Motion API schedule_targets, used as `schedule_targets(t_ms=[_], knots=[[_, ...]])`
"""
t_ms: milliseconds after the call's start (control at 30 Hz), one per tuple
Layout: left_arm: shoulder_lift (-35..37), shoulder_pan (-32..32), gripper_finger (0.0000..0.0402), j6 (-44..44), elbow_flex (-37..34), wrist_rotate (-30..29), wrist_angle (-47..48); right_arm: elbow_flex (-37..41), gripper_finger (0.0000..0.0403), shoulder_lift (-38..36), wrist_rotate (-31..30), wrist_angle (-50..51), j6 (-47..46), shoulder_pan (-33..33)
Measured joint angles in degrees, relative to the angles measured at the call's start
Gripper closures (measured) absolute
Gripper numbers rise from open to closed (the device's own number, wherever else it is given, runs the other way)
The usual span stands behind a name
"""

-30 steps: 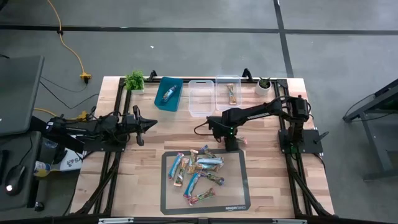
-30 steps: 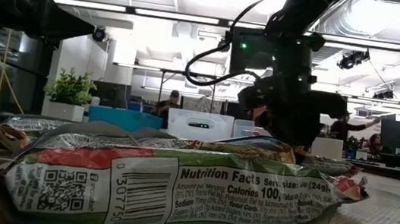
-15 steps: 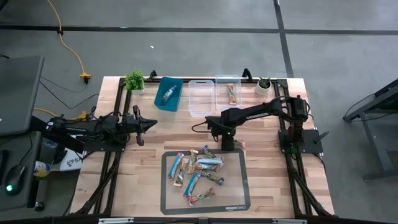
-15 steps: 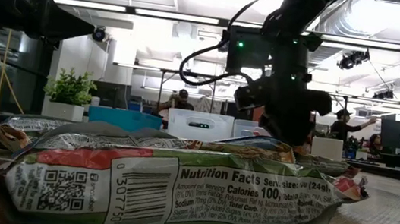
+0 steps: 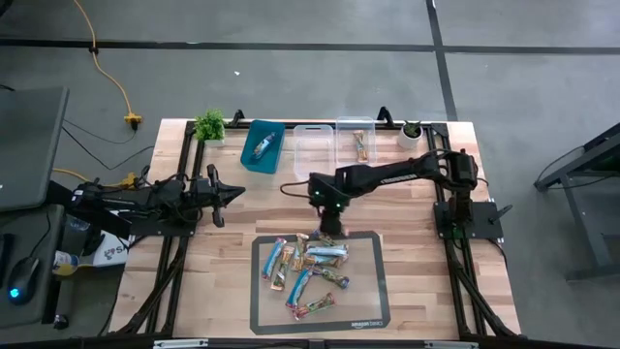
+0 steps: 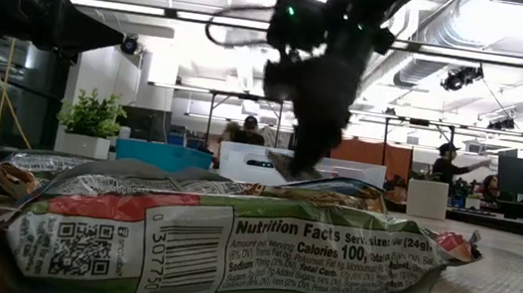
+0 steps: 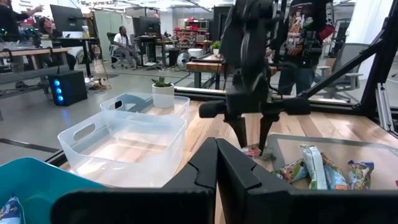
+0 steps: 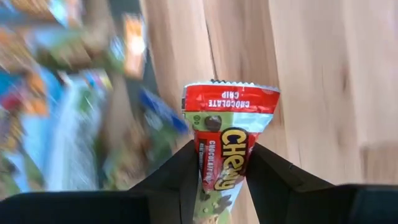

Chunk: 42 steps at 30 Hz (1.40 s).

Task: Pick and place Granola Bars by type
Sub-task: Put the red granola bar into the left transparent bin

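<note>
Right wrist view: I'm seeing right tool [image 8: 221,163] gripping one red-green Chewy chocolate-chip bar [image 8: 225,143]; high view: left tool [image 5: 225,195] idling closed, bench edge.

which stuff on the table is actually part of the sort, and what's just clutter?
In the job:
- granola bars piled on the dark mat
- Chewy chocolate chip bar held in the right gripper
- teal bin with one bar
- two clear bins; the right one has a bar

Just there:
- two potted plants
- idle left gripper, at the table's left
</note>
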State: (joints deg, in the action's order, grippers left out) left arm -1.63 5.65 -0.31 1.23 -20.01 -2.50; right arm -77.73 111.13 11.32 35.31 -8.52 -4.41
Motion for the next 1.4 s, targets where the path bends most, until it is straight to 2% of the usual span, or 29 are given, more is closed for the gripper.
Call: schedule_targets(t_ms=[233,700,833,1033,1233,1400], knots=[[0.0,0.0,0.0401,0.0,0.0,0.0,0.0,-6.8,0.0295,0.0,-1.6,-6.0,-0.6,0.0],[0.0,0.0,0.0401,0.0,0.0,0.0,0.0,-15.7,0.0344,-0.2,-8.8,-21.4,-1.6,0.0],[0.0,0.0,0.0401,0.0,0.0,0.0,0.0,-16.9,0.0345,-0.2,-14.2,-22.3,-1.4,-0.1],[0.0,0.0,0.0401,0.0,0.0,0.0,0.0,-18.4,0.0346,-0.3,-27.5,-21.8,-3.7,-0.7],[0.0,0.0,0.0401,0.0,0.0,0.0,0.0,-19.5,0.0346,-0.3,-40.1,-17.1,-13.7,-3.6],[0.0,0.0,0.0401,0.0,0.0,0.0,0.0,-19.4,0.0346,-0.3,-42.1,-7.2,-27.5,-7.6]])
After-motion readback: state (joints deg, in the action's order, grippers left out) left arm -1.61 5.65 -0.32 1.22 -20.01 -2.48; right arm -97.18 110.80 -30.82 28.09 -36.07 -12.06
